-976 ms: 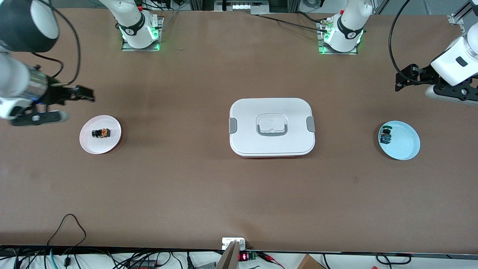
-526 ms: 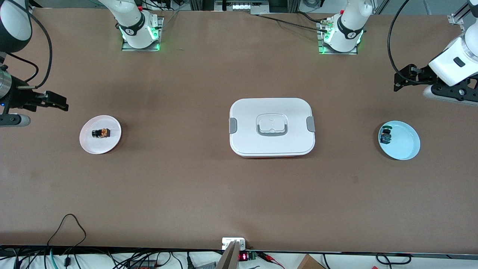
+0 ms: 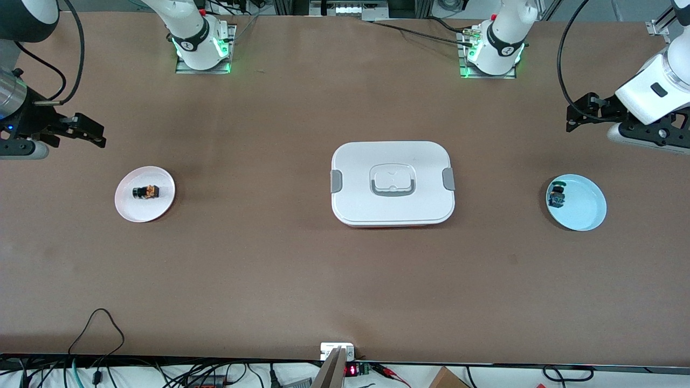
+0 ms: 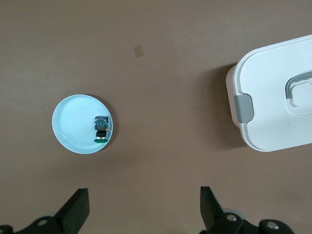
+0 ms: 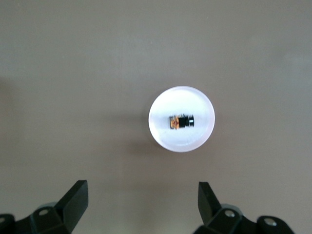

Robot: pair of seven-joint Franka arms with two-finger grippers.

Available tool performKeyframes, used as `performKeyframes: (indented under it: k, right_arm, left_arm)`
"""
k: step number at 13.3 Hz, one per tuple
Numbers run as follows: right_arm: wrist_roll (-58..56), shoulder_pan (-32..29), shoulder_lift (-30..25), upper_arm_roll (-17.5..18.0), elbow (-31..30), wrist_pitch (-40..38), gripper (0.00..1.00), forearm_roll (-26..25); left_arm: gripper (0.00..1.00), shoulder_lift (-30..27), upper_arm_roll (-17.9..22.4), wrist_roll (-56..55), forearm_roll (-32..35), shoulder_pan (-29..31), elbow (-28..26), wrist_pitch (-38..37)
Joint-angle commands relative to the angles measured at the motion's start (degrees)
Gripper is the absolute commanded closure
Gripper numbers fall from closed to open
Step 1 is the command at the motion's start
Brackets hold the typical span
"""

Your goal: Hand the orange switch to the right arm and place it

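Observation:
The orange switch (image 3: 146,191) (image 5: 181,121) lies on its side on a small pink plate (image 3: 161,207) (image 5: 180,141) at the right arm's end of the table. My right gripper (image 3: 91,132) (image 5: 143,192) hangs open and empty over bare table beside that plate, well apart from the switch. Over bare table at the left arm's end, my left gripper (image 3: 578,114) (image 4: 145,197) is also open and empty, next to a light blue plate (image 3: 585,207) (image 4: 73,122).
A tiny black part with blue-green pieces (image 3: 557,196) (image 4: 101,127) rests at the blue plate's rim. A white lidded box (image 3: 392,161) (image 4: 273,97) with grey clasps sits mid-table. Cables hang at the table's edge nearest the front camera.
My right gripper has drawn back from beside the pink plate toward the right arm's end of the table. The left gripper drifted slightly. The switch has not moved.

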Motion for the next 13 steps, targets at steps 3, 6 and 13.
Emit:
performKeyframes:
  k: [3, 6, 13]
  right_arm:
    - [-4.47, -0.36, -1.03, -0.15, 1.66, -2.84, 0.0, -0.06]
    - [-2.73, -0.37, -1.21, -0.33, 3.77, -3.72, 0.0, 0.11]
    - [2.21, -0.1, -1.12, -0.24, 4.13, -4.87, 0.0, 0.03]
  left_arm:
    - [0.0, 1.81, -0.08, -0.51, 0.25, -0.37, 2.23, -0.78]
    - [0.0, 4.62, -0.44, -0.51, 0.25, -0.55, 6.36, -0.87]
    - [0.0, 7.97, -0.44, -1.3, 0.07, -1.51, 10.22, -0.52]
